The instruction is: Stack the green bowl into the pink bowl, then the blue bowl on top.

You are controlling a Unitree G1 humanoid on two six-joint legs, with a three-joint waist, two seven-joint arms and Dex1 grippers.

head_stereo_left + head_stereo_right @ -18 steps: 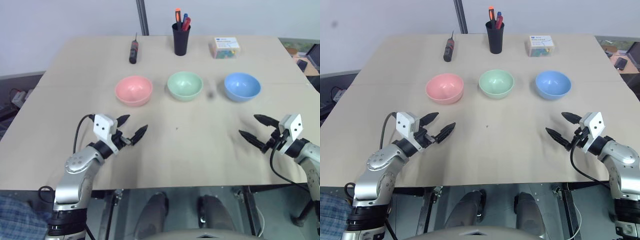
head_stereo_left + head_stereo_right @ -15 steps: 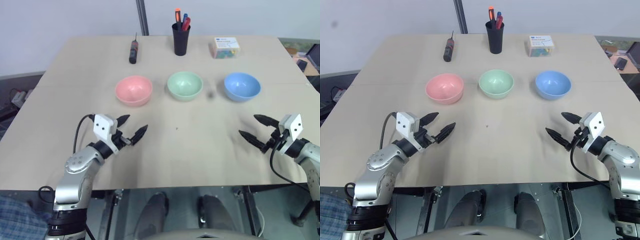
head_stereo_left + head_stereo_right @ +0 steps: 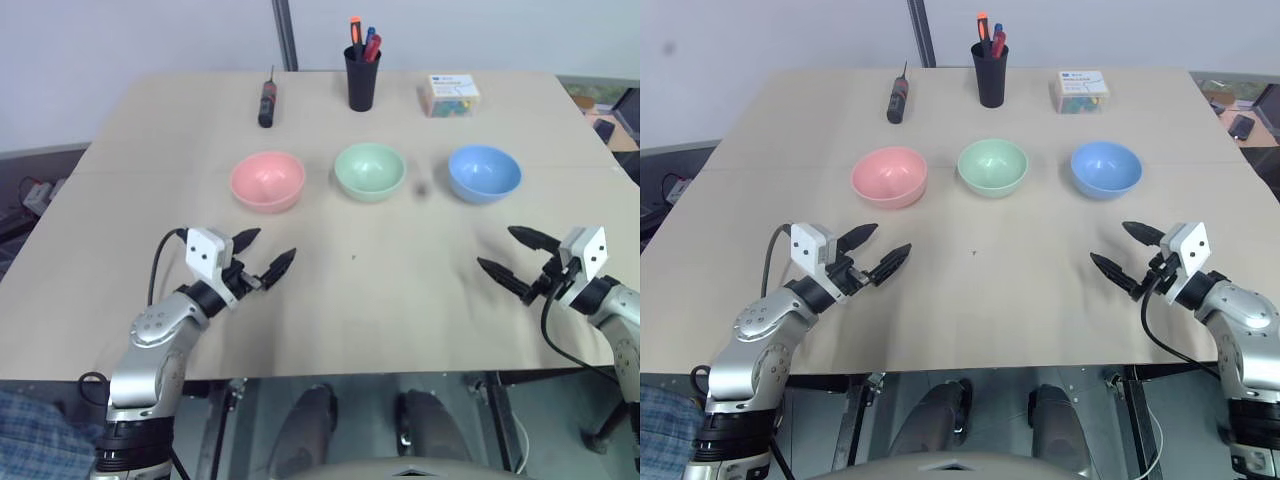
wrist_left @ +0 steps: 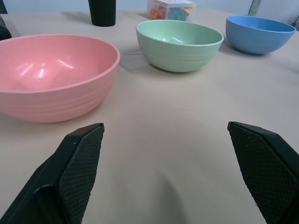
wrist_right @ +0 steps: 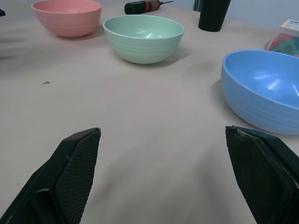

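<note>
I see left gripper point(image 3: 263, 256) spread wide, empty, hovering over table point(image 3: 350, 300) near pink bowl point(image 3: 267, 181). Right gripper point(image 3: 512, 255) also spread, empty, near blue bowl point(image 3: 484, 173). Green bowl point(image 3: 370, 171) between those 2. All 3 in row, apart, unstacked.
</note>
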